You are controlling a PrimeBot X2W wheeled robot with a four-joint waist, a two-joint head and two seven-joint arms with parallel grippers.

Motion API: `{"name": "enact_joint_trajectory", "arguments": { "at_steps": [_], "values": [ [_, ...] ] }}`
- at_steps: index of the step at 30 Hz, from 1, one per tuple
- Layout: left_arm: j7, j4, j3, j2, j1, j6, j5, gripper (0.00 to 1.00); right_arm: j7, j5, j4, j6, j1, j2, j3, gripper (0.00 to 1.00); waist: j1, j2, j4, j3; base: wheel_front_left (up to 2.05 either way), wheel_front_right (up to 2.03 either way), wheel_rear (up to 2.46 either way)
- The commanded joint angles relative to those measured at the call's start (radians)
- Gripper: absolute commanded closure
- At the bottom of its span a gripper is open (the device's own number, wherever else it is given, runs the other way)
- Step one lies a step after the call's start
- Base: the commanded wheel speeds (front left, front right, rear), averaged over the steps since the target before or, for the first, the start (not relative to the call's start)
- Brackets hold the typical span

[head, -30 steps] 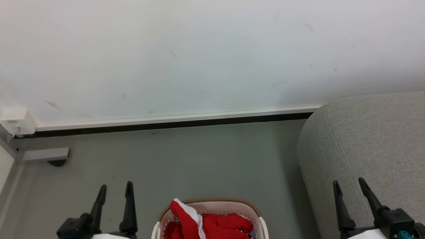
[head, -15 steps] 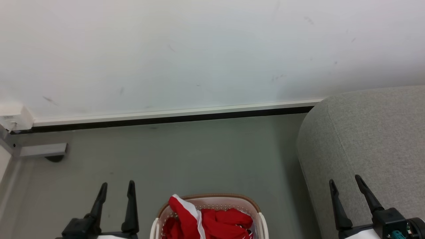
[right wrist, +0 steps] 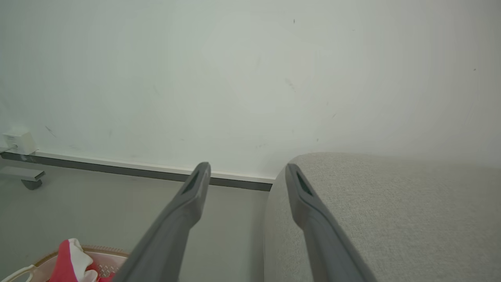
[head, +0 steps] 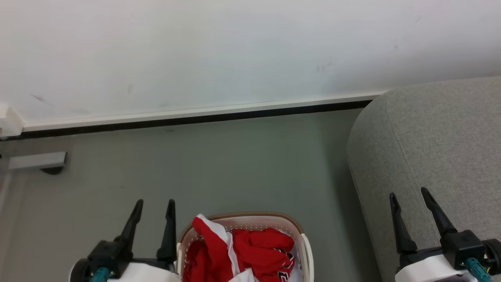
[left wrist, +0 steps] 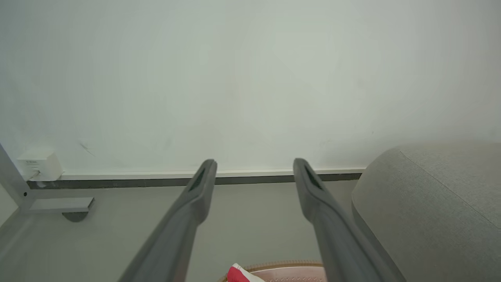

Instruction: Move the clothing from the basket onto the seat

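A pale wall (head: 235, 47) runs across the back, with a white and black baseboard (head: 195, 117) at its foot. At the far left a small white box (head: 7, 120) sits on the baseboard, and below it a grey bar (head: 37, 160) rests on a dark wheel on the floor (head: 235, 156). Nothing lies on the floor between the basket (head: 254, 216) and the seat (head: 442, 137).

The clothing (head: 262, 250) is in the basket, at the bottom centre of the head view. It is a crumpled red heap. One fold with a white stripe stands up above the left rim, and black-and-white lettering shows low on the right side. The basket has white perforated walls and a brown rim.

The left gripper (head: 155, 202) hangs just beside the basket's left rim, its fingers spread wide with nothing between them. The right gripper (head: 408, 192) is held in front of the seat's near left part, also spread wide and empty.

The seat is grey, with a rounded left edge and a stitched seam along it. It stands to the right of the basket, apart from it, with a strip of bare floor between. Its top is bare. Open floor reaches from the basket back to the baseboard.
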Motion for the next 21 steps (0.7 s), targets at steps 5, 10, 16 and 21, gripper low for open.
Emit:
{"name": "enact_joint_trajectory", "arguments": {
  "at_steps": [5,10,16,21],
  "values": [
    [-0.001,0.048,-0.039,0.006,-0.069,-0.027,0.028,0.0,0.0,-0.003,-0.024,-0.002,-0.041,-0.005,-0.002,0.0,0.0,-0.0001,-0.014,0.092,0.0,0.0,0.0],
    [-0.001,0.154,-0.114,0.007,-0.159,-0.063,0.053,0.0,0.0,-0.009,-0.054,-0.002,-0.093,-0.005,-0.002,0.0,0.0,-0.0001,-0.019,0.195,0.0,0.0,0.0],
    [-0.001,0.332,-0.229,0.012,-0.307,-0.085,0.085,0.0,0.0,-0.034,-0.106,-0.002,-0.163,-0.005,0.003,0.0,0.0,-0.0001,-0.02,0.329,0.0,0.0,0.0],
    [0.002,0.493,-0.315,0.011,-0.43,-0.09,0.082,0.0,0.0,-0.05,-0.172,-0.002,-0.213,-0.004,0.007,0.0,0.0,-0.0001,-0.025,0.438,0.0,0.0,0.0]
  ]
}}
